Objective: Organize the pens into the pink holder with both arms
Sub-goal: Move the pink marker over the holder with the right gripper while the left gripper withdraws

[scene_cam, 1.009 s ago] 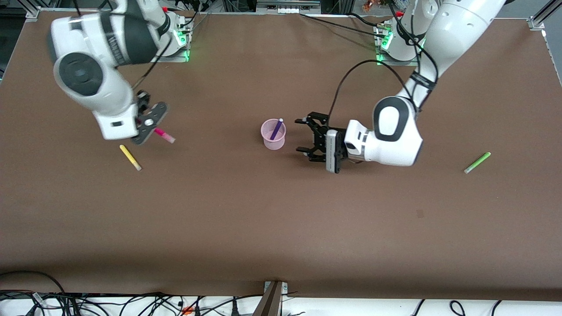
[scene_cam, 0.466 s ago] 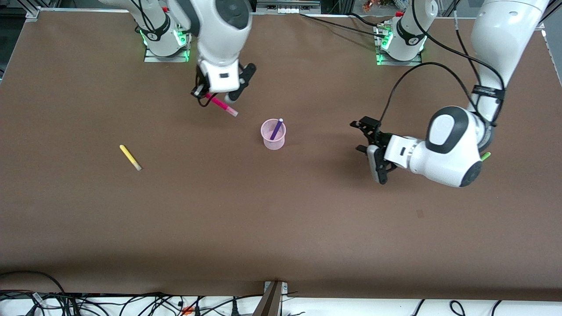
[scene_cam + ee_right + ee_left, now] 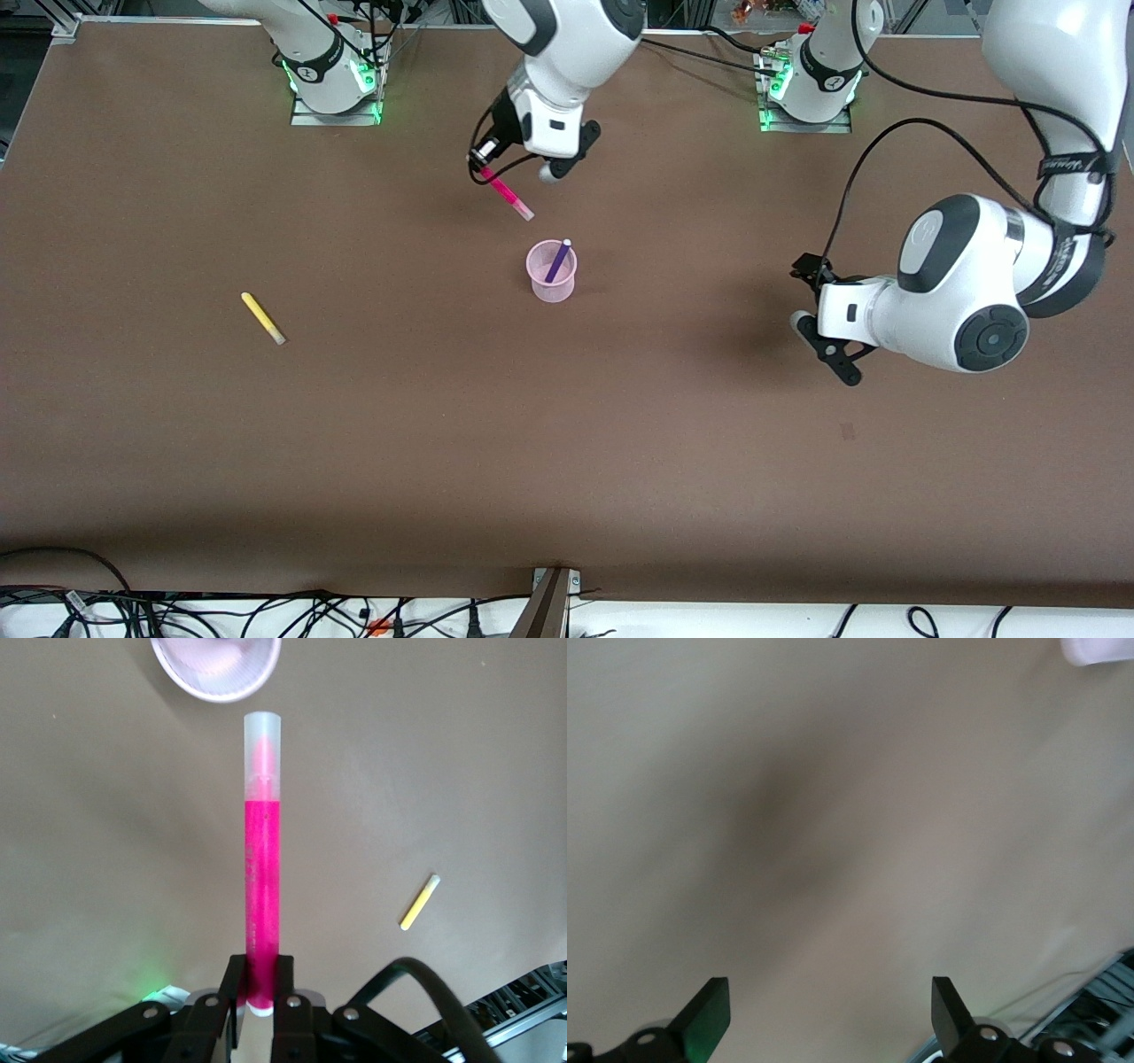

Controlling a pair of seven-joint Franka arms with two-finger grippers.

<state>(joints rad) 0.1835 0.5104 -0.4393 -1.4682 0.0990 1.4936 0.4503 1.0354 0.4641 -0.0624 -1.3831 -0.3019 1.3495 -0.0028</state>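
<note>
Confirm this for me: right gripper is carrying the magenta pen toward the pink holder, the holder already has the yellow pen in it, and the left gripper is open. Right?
Not quite. The pen already in the pink holder is the dark purple pen, as the front view shows; the yellow pen lies on the table toward the right arm's end. The rest holds: the right gripper carries the magenta pen, and the left gripper is open.

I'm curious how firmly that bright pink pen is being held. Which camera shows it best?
The right wrist view: the magenta-pink pen fills the picture, its base pinched by the right gripper. The front view shows it small and slanted, hanging over the table. The left wrist view shows none of it, only the open left gripper.
</note>
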